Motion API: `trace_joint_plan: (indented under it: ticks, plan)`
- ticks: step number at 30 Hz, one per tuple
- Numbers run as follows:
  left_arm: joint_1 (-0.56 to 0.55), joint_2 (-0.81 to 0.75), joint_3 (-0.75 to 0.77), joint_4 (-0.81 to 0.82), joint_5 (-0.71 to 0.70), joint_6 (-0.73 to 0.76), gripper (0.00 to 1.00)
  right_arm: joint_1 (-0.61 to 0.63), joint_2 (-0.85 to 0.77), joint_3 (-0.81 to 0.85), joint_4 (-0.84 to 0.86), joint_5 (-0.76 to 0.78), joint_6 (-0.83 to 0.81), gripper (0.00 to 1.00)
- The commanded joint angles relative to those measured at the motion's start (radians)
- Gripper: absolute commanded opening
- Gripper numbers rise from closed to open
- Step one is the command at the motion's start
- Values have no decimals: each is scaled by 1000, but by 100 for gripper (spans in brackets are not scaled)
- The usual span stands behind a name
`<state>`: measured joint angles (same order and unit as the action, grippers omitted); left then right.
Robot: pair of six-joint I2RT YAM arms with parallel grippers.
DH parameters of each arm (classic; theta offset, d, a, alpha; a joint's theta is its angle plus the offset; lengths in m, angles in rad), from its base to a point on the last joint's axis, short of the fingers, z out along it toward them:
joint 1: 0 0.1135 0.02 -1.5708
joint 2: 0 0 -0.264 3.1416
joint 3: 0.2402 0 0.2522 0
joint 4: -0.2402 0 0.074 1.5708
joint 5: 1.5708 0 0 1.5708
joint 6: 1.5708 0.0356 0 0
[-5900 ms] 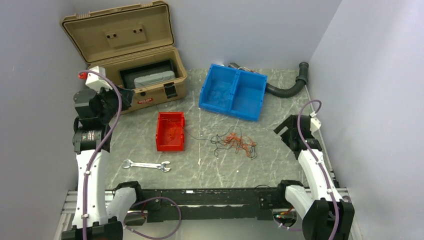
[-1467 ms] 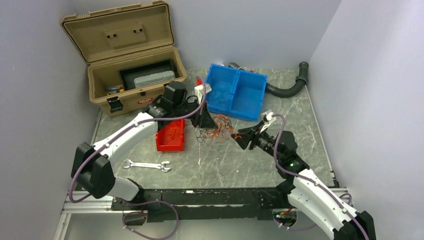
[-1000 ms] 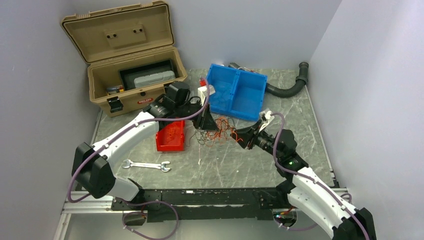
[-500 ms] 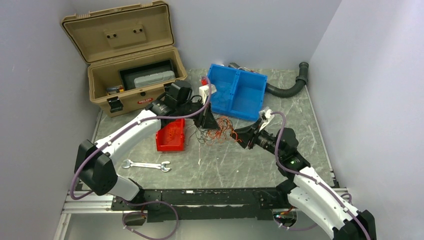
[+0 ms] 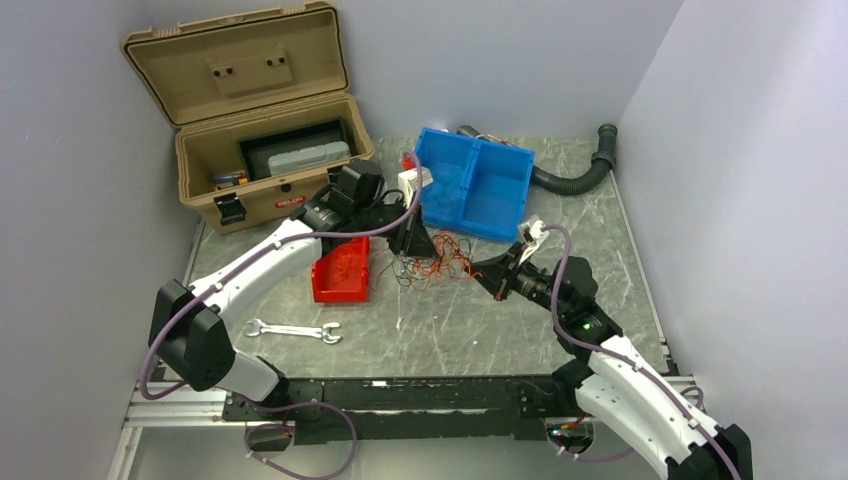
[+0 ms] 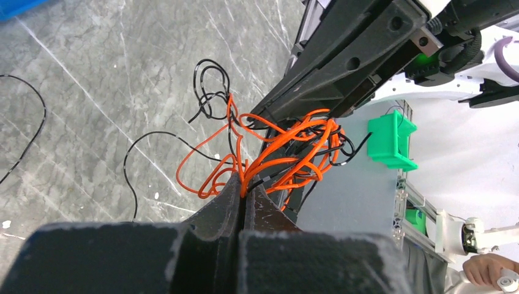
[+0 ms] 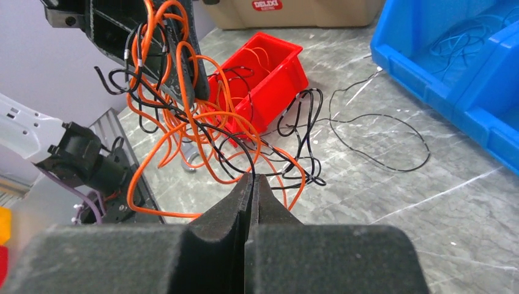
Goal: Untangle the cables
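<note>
Separating the bundle is the step in hand: both grippers meet at the cables (image 5: 440, 262), raised above the table (image 5: 480, 330) between the red bin (image 5: 340, 270) and the blue bin (image 5: 470, 185). The left gripper (image 5: 413, 245) has its jaws closed on a sheaf of orange strands, which fan out from the tips in the left wrist view. The right gripper (image 5: 486, 272) also has its jaws closed. In the right wrist view, 1 black strand runs straight into its tips and appears pinched there, though the contact is too fine to confirm. The knot hangs between the 2 grippers, orange loops interlaced with black ones, and no blue strand can be made out in it. At least 1 black strand trails from the knot onto the table toward the blue bin. Some orange wire lies in the red bin. Progress is judged early, since the strands are fully interlaced. The next move calls for drawing the grippers apart slowly, so that the black strand slides free of the orange loops. A fast pull may tighten the knot or slip the thin strand from the pads.
</note>
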<state>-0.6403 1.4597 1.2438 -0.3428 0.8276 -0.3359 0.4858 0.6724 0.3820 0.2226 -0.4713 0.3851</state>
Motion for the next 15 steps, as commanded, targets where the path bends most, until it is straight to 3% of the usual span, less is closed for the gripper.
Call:
trace_joint_plan:
  ticks: [1,6,11,15]
  plan:
    - [8,-12,26,19,-33,-17,0,0,-60,44,-60,71,-12,0]
    - [59,-34,-20,42,-70,-58,0,0,-148,42,-183,269,15,0]
    - [106,-49,-54,3,-151,-64,0,-2,-203,71,-364,653,107,0]
    - [154,-72,-103,2,-208,-82,0,-5,-192,136,-621,1055,328,0]
